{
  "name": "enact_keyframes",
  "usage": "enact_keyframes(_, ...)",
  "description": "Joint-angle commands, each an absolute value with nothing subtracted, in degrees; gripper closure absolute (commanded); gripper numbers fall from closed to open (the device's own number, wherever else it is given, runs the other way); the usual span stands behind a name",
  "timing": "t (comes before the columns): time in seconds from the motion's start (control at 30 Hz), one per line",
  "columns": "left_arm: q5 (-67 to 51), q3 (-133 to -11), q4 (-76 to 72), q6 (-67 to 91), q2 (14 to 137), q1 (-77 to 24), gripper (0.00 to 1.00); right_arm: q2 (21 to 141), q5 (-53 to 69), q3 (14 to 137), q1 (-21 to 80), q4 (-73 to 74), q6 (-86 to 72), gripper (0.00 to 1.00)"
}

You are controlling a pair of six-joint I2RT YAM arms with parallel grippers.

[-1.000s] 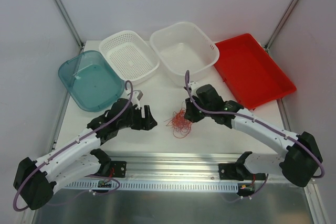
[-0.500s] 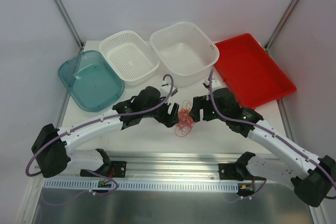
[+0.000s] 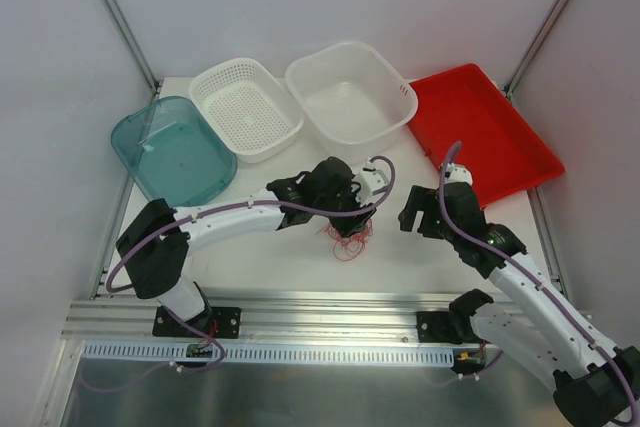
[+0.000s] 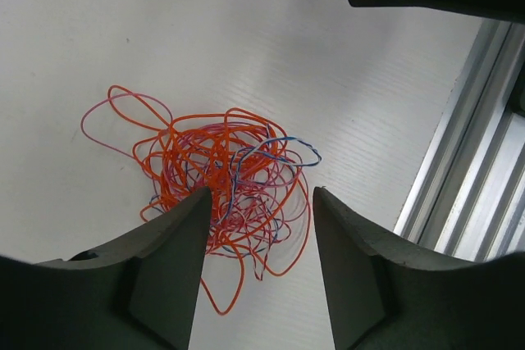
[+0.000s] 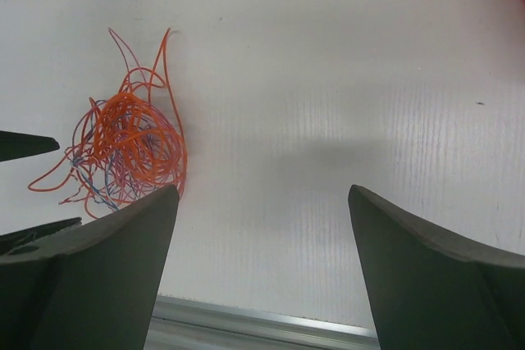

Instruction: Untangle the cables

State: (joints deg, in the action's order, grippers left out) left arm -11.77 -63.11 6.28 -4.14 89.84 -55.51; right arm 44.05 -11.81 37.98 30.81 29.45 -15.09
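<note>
The cables [image 3: 347,238] are one loose tangle of thin orange, pink and blue strands lying on the white table. My left gripper [image 3: 352,215] hangs right over it. In the left wrist view the tangle [image 4: 220,171] lies ahead of the left gripper [image 4: 261,199], whose jaws stand apart and straddle its near loops without pinching any strand. My right gripper [image 3: 409,215] sits to the right of the pile, clear of it. Seen from the right wrist, the right gripper [image 5: 262,194] is wide open over bare table, and the tangle [image 5: 127,149] lies off to its left.
Along the back stand a teal bin [image 3: 170,153], a white perforated basket [image 3: 246,107], a white tub [image 3: 350,93] and a red tray [image 3: 482,133]. An aluminium rail [image 3: 320,313] runs along the near table edge, in front of the tangle.
The left arm has swung right and come over the tangle, its jaws narrowing. The right gripper has left the tangle, opened and drawn back to the right.
</note>
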Motion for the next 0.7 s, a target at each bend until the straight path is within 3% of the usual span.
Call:
enact_keyframes(0.0, -13.10, -67.14, 5.53, -8.96, 93.06, -55.81, 0.49, 42.89, -8.45, 36.74, 29.27, 28.66, -16.96, 0.11)
enact_keyframes(0.13, -12.57, -68.99, 5.54, -9.67, 95.88, -55.90, 0.56, 42.72, -6.59, 34.02, 28.74, 25.76, -17.05, 0.11)
enact_keyframes(0.23, -11.17, -69.78, 5.71, -9.93, 97.29, -55.90, 0.67, 42.63, -4.66, 32.44, 28.74, 23.30, -17.05, 0.11)
enact_keyframes(0.4, -10.02, -69.79, 5.71, -9.23, 97.12, -55.90, 1.00, 43.94, -0.54, 30.33, 28.65, 18.73, -17.58, 0.12)
enact_keyframes(0.67, -2.48, -67.86, 6.33, -0.18, 89.57, -55.90, 1.00, 48.16, 8.52, 24.18, 28.74, 1.51, -21.71, 0.13)
